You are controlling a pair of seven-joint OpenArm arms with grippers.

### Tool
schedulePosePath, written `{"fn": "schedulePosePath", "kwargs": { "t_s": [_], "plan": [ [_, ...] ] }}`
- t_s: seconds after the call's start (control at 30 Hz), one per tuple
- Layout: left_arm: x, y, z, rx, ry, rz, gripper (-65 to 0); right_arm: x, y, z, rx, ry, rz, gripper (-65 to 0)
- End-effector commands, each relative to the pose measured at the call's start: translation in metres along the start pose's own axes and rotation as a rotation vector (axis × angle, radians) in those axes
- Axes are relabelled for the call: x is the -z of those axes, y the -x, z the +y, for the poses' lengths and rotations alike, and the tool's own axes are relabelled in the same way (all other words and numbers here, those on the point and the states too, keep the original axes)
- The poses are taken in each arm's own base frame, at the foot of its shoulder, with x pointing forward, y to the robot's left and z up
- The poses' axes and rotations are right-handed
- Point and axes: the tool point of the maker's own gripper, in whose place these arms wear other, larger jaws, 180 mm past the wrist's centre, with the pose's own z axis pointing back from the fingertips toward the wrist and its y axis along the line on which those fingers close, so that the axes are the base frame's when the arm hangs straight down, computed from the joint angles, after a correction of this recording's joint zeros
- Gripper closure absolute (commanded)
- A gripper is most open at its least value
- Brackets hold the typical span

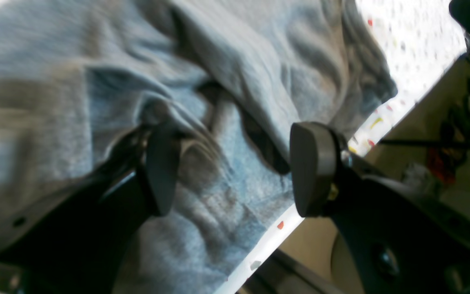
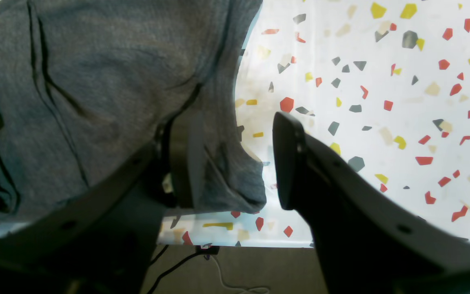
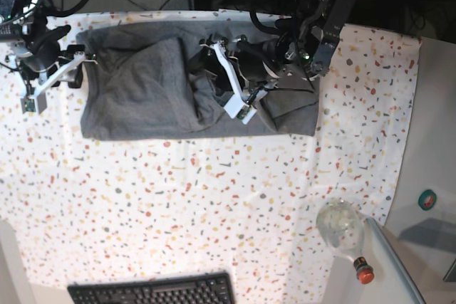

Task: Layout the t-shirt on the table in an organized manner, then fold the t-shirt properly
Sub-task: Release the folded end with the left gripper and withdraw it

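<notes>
The heather-grey t-shirt (image 3: 135,97) lies spread and wrinkled along the far part of the speckled table (image 3: 178,204), with a fold of cloth laid over its middle. My left gripper (image 3: 205,58) is over the shirt's middle. In the left wrist view the gripper (image 1: 235,171) is open, with bunched shirt (image 1: 259,61) between the fingers, near the table edge (image 1: 414,45). My right gripper (image 3: 84,60) is at the shirt's left edge. In the right wrist view the gripper (image 2: 235,163) is open astride a corner of the shirt (image 2: 96,81) on the table (image 2: 402,122).
A black keyboard (image 3: 153,291) lies at the near edge. A clear bottle with a red cap (image 3: 342,229) lies at the near right. The plain grey-white side surface (image 3: 427,140) runs along the right. Cables and equipment crowd the far edge behind the shirt.
</notes>
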Motion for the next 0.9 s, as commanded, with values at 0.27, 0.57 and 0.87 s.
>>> {"fn": "schedulePosePath", "kwargs": {
  "t_s": [0.27, 0.57, 0.87],
  "plan": [
    [-0.053, -0.061, -0.014, 0.118, -0.014, -0.216, -40.2, -0.003, -0.021, 0.001, -0.026, -0.006, -0.065, -26.6],
    [-0.242, 0.012, 0.186, -0.259, -0.677, -0.357, 0.0, -0.006, -0.018, 0.111, -0.46, -0.381, -0.079, 0.0],
    [-0.382, 0.139, 0.26, -0.691, -1.062, -0.474, 0.0, -0.022, 0.012, 0.258, -0.808, -0.76, -0.042, 0.0]
  ]
}}
